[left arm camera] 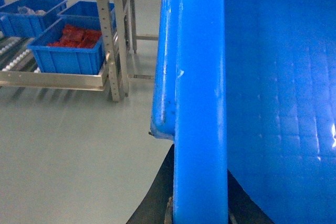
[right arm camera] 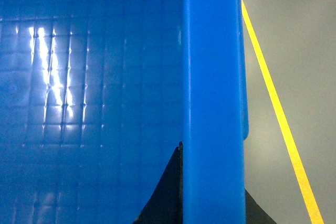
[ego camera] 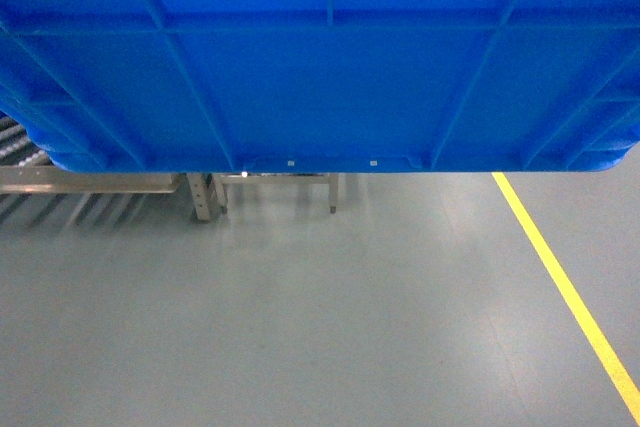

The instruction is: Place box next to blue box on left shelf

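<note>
Both grippers, left (left arm camera: 199,211) and right (right arm camera: 212,203), clamp opposite rims of the box (ego camera: 320,67), held above the floor (ego camera: 300,307). The shelf (left arm camera: 52,80) stands ahead-left.

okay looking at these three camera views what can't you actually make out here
- Head view: the box fills the upper half and hides most of the left shelf; only its lower rail and legs show.
- Left wrist view: the box rim covers the left gripper, so its grip is unclear. Items in the far bin are too small.
- Right wrist view: the rim hides the right gripper; no shelf visible.
</note>
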